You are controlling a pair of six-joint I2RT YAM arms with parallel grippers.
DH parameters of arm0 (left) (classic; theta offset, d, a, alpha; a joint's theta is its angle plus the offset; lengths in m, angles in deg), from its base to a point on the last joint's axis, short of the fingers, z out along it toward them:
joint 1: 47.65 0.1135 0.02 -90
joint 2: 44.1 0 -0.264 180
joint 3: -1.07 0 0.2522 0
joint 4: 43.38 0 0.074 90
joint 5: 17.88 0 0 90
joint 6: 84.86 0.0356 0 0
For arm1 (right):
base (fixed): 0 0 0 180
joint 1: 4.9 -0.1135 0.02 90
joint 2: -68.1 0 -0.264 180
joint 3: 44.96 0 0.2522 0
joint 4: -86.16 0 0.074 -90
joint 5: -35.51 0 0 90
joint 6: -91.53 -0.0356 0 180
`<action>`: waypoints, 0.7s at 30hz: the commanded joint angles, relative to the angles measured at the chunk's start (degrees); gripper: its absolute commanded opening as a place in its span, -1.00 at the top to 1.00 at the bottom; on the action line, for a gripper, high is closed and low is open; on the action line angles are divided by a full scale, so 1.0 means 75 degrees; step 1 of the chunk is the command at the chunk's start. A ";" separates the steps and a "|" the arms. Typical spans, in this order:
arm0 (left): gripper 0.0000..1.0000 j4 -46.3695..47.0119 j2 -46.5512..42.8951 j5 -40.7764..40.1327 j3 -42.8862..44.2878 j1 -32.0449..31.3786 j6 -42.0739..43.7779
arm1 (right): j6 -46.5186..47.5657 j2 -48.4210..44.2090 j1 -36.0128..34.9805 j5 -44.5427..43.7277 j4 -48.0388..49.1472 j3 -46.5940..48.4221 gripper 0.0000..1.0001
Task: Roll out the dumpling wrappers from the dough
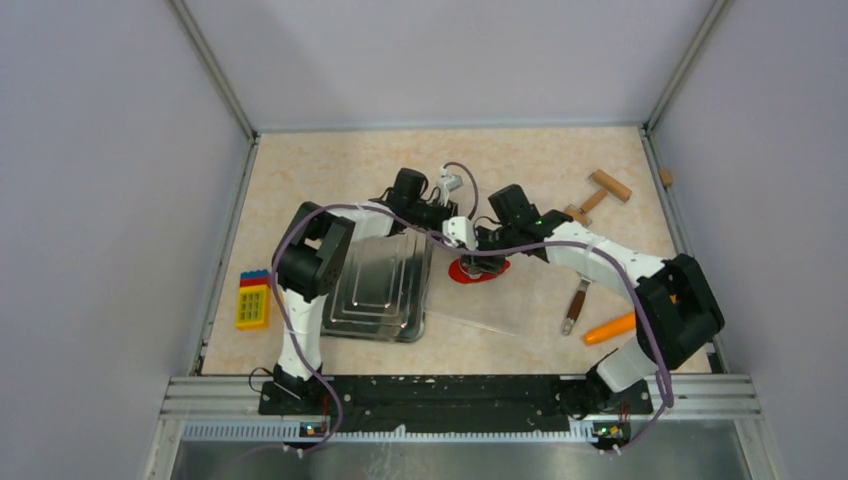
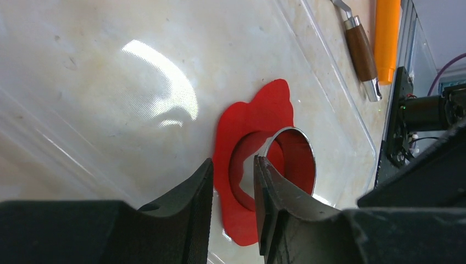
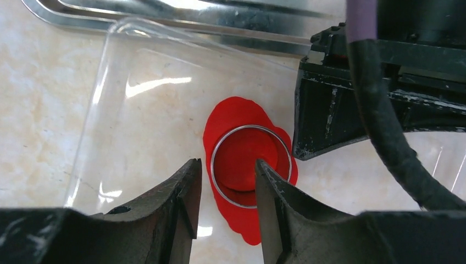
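Observation:
The dough (image 3: 246,115) is a thin bright red sheet on a clear plastic sheet (image 3: 148,110), also seen as dough (image 1: 478,272) mid-table. A metal ring cutter (image 3: 250,127) rests on it, with a round red wrapper (image 3: 240,157) filling the ring. My right gripper (image 3: 225,168) is open just above, its fingers either side of the ring's near rim. My left gripper (image 2: 232,168) is partly open and closing over the dough, one fingertip (image 2: 264,170) beside the ring (image 2: 299,137). Both grippers (image 1: 465,245) (image 1: 488,262) meet over the dough.
Stacked metal trays (image 1: 380,290) lie left of the plastic sheet. A wood-handled tool (image 1: 575,305) and an orange carrot (image 1: 612,328) lie to the right, with a wooden rolling pin (image 1: 600,195) behind them. A yellow toy block (image 1: 252,300) sits far left.

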State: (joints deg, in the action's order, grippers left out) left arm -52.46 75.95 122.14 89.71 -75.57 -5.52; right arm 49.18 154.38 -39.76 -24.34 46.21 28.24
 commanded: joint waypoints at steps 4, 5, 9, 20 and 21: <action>0.29 -0.0004 0.0036 0.0719 0.0292 -0.0050 0.0216 | 0.1453 0.0631 -0.0203 -0.0475 -0.0004 0.0167 0.17; 0.29 -0.0004 0.0045 0.0714 0.0294 -0.0070 0.0212 | 0.1503 0.0682 -0.0205 -0.0495 -0.0063 0.0195 0.17; 0.29 0.0019 0.0102 0.0717 0.0320 -0.0124 0.0197 | 0.1572 0.0934 -0.0216 -0.0529 -0.0142 0.0271 0.21; 0.34 -0.0308 0.0353 0.0836 0.0600 -0.0322 0.0393 | 0.1701 0.1317 -0.0308 -0.0705 -0.0159 0.0276 0.34; 0.35 -0.0329 0.0370 0.0780 0.0607 -0.0330 0.0421 | 0.1713 0.1346 -0.0319 -0.0730 -0.0147 0.0270 0.35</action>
State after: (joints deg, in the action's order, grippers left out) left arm -53.99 77.33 127.25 92.07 -77.45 -4.53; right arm 60.44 163.91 -41.18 -30.00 44.39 28.59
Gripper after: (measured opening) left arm 0.335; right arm 0.333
